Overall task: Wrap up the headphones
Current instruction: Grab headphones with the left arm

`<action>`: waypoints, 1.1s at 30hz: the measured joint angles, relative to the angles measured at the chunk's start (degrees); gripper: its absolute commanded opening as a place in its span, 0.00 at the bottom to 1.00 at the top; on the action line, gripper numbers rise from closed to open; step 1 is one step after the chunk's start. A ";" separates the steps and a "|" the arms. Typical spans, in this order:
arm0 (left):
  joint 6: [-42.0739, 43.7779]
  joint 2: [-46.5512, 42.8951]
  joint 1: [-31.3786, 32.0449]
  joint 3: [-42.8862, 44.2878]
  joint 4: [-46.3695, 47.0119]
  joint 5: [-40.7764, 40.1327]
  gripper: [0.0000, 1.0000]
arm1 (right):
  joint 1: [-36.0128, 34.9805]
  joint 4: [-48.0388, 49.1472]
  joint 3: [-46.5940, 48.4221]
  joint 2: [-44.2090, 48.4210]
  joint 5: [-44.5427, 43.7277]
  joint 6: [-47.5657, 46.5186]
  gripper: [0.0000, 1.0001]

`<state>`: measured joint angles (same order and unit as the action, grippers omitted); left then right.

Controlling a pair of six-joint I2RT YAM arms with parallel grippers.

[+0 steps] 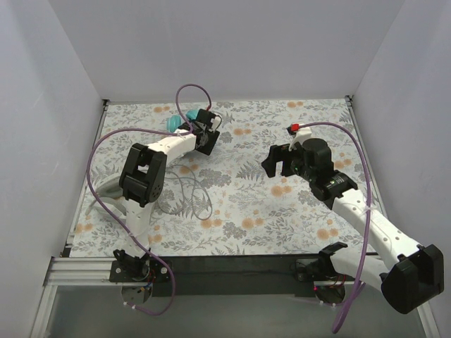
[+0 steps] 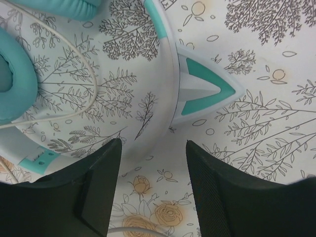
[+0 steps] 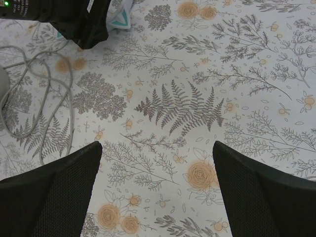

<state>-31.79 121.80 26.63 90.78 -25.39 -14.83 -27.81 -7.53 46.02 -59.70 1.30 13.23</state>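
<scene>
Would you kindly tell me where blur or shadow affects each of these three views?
Top external: even light, sharp, no hard shadows on the tablecloth. Left wrist: teal headphones close, their pale band blurred near the dark tool fingers. Right wrist: print and grey cable crisp, no glare.

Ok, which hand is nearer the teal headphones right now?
Left. The left hand hangs low by the teal headphones, jaws half open. The right hand is far off to their right, over patterned cloth.
</scene>
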 measured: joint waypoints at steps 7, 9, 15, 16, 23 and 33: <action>-1.16 0.17 0.02 0.00 1.51 0.76 0.25 | 0.00 0.00 -0.07 0.94 -0.11 0.02 0.98; -2.25 0.20 -0.04 0.07 1.49 1.51 0.19 | 0.00 0.00 -0.07 1.38 -0.26 0.04 0.98; -7.69 2.58 0.68 4.92 -1.07 4.76 0.14 | 0.00 0.00 -0.52 3.10 -0.57 0.07 0.98; -8.87 3.15 1.03 5.95 -1.64 5.07 0.15 | 0.00 0.00 -0.70 3.23 -0.94 0.07 0.99; -14.45 9.38 4.55 17.57 -7.50 6.51 0.20 | 0.00 -0.02 -0.83 3.30 -1.40 0.20 0.98; -15.19 10.64 5.60 18.01 -12.15 5.62 0.32 | 0.00 -0.04 -0.98 5.07 -1.79 0.72 0.98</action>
<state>-46.98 132.44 32.23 108.79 -37.54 -9.21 -27.81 -7.57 45.04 -54.63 -0.49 13.96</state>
